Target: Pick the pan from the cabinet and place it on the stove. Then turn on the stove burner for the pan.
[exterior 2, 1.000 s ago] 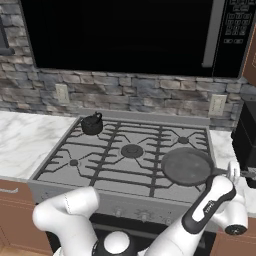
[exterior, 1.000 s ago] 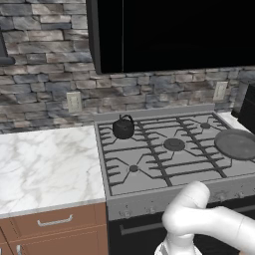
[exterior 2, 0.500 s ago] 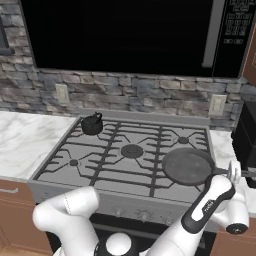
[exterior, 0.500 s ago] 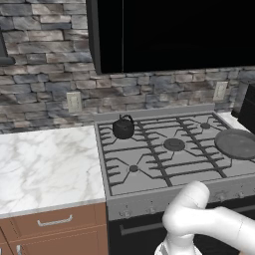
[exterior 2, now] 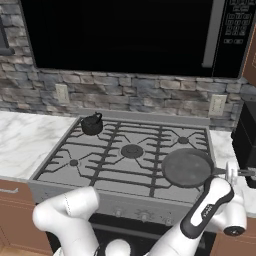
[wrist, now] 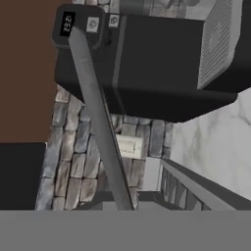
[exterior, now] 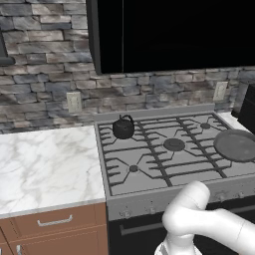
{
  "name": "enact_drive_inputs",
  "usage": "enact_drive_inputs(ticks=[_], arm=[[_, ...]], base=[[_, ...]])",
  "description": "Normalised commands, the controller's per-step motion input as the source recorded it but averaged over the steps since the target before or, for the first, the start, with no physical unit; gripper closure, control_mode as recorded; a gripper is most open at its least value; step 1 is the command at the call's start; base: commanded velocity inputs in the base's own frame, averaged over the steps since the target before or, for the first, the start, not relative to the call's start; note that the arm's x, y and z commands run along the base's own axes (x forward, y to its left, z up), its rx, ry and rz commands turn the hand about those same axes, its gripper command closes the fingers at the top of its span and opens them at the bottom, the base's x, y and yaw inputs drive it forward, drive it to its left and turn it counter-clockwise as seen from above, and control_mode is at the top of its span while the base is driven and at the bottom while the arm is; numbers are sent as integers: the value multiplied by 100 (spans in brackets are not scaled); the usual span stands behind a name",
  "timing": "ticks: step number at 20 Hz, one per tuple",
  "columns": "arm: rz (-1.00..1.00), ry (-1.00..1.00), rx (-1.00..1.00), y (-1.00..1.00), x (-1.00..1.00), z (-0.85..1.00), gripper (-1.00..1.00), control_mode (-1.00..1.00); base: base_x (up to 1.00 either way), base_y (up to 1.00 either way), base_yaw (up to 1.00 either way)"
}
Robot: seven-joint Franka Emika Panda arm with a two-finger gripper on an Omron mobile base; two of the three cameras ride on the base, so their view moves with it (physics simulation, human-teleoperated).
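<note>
The dark-grey pan lies flat on the front right burner of the grey stove, also seen as the pan at the right edge of the stove. Its straight handle points right over the counter. My gripper sits around that handle and is shut on it. In the hand view the handle runs as a grey bar from the bottom centre up to the left. A strip of the reddish-brown cabinet shows at the upper left.
A small black kettle stands on the back left burner. A black microwave hangs over the stove. A black appliance stands on the counter just right of the pan handle. Marble counter lies to the left; knobs line the stove front.
</note>
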Motion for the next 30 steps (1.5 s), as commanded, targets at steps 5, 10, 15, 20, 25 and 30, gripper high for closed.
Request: enact_drive_inputs(ticks=[5, 10, 15, 20, 25, 30], arm=[[0, -4, -13, 0, 4, -28, 100, -100], [0, 0, -15, 0, 10, -26, 100, -100], [0, 0, -14, 0, 10, -28, 100, -100], [0, 0, -12, 0, 2, -30, 100, -100], [0, 1, -7, 0, 0, -27, -100, -100], [0, 0, -1, -3, 0, -6, -100, -100]], base=[[0, 0, 0], [0, 0, 0], [0, 0, 0], [0, 0, 0], [0, 0, 0], [0, 0, 0]])
